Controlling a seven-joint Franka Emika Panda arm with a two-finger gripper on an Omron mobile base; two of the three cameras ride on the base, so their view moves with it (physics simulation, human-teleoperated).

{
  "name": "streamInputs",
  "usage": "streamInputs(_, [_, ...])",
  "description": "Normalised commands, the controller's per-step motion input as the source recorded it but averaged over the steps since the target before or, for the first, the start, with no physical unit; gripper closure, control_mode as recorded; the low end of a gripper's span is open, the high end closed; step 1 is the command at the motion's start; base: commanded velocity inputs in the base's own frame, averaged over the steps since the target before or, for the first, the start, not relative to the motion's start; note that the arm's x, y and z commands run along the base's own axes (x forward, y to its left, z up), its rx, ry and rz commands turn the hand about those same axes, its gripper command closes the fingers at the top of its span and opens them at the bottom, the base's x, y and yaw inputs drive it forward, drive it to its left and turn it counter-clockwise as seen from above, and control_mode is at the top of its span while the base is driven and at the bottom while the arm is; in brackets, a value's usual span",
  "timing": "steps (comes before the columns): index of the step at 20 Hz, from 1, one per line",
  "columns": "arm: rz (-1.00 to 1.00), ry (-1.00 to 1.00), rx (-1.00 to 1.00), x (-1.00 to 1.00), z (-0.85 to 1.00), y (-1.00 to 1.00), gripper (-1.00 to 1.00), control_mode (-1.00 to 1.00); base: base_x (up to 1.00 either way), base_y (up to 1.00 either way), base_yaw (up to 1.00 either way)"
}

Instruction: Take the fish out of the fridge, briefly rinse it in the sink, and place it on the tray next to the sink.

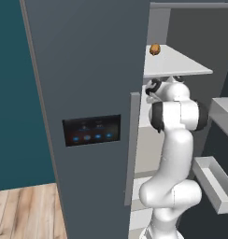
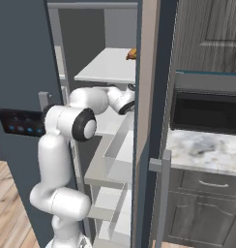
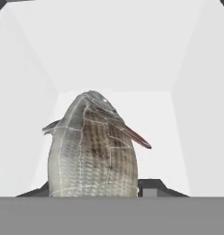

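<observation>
The fridge (image 1: 88,70) stands open, its slate-grey door (image 2: 23,58) on my left. My arm reaches inside under a white shelf (image 1: 176,65). In the hand view a scaly grey-brown fish (image 3: 93,147) with a reddish fin fills the space between my two fingertips, inside a white-walled compartment. My gripper (image 3: 95,189) is shut on the fish, one dark fingertip (image 3: 150,187) showing at its right side. The sink and the tray are out of view.
A small orange-brown item (image 1: 154,49) lies on the upper shelf (image 2: 108,65). Grey door bins (image 1: 214,182) jut out at the right, and another bin (image 2: 115,155) sits close below my arm. A marble counter (image 2: 202,150) and dark cabinets stand right of the fridge.
</observation>
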Motion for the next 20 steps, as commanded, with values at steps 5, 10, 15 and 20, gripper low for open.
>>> streamInputs(5, [0.0, -0.01, 0.0, -0.98, 0.0, 0.18, 1.0, -1.0, 0.0, 0.0, 0.0])
streamInputs(10, [0.0, 0.08, 0.0, -1.0, 0.21, 0.17, 1.0, -1.0, 0.0, 0.0, 0.0])
streamInputs(15, [0.0, 0.03, -0.03, -1.0, 0.96, 0.23, 1.0, -1.0, 0.0, 0.0, 0.0])
streamInputs(20, [0.0, 0.08, -0.08, -1.0, 1.0, 0.36, 1.0, -1.0, 0.0, 0.0, 0.0])
